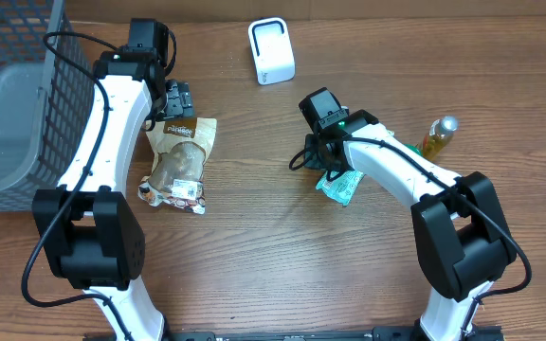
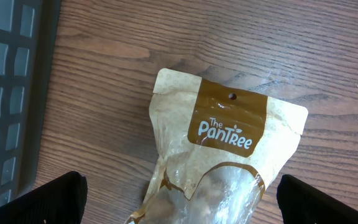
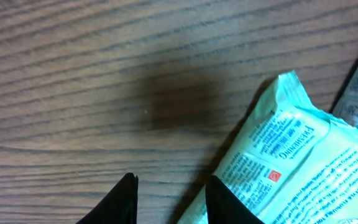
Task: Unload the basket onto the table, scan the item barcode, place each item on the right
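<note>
A brown and clear snack bag (image 1: 180, 161) marked "The PanTree" (image 2: 226, 132) lies flat on the wooden table. My left gripper (image 1: 176, 102) hovers over its top end, open wide (image 2: 179, 186), with one finger on each side of the bag and not touching it. A teal printed packet (image 1: 340, 187) lies near the table's middle right. My right gripper (image 1: 322, 163) is just above its left edge, open a little (image 3: 171, 180). Bare wood shows between its fingers, and the right finger (image 3: 225, 202) overlaps the packet (image 3: 297, 162). A white scanner (image 1: 271, 50) stands at the back.
A dark mesh basket (image 1: 17, 57) holding a grey bin (image 1: 3, 123) fills the left edge, and its wall (image 2: 8, 93) shows in the left wrist view. A yellow-green bottle (image 1: 439, 135) lies at the right, beside my right arm.
</note>
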Available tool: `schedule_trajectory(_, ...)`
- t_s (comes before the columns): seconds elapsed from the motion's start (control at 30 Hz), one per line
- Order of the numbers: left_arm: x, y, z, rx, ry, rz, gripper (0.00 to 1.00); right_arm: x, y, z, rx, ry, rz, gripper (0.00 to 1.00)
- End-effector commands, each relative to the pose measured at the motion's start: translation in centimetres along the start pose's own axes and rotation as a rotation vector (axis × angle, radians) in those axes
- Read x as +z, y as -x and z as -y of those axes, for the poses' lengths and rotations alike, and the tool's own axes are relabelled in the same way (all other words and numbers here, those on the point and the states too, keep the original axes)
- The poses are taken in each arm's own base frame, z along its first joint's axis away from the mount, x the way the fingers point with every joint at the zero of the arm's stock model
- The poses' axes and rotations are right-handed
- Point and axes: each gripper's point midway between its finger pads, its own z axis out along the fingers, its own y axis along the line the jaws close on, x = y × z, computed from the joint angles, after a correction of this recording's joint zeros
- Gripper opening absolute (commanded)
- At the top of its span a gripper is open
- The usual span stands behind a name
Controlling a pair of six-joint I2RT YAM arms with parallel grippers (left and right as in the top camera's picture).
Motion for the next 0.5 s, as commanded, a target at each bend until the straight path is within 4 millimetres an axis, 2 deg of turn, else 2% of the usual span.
schedule_trajectory(0.0, -0.5, 0.5, 0.1, 0.003, 0.005, 0.021, 1.00, 0.4, 0.2, 0.0, 0.006, -0.008, 0.014, 0.32)
schedule_trajectory(0.23, -0.5, 0.5, 0.1, 0.003, 0.005, 0.021, 0.99, 0.8, 0.0, 0.1, 0.005, -0.013, 0.007, 0.33)
schedule_trajectory(0.47, -0.5, 0.5, 0.1, 0.003, 0.005, 0.021, 0.99, 2.6, -0.9, 0.5, -0.002, -0.041, -0.038, 0.33)
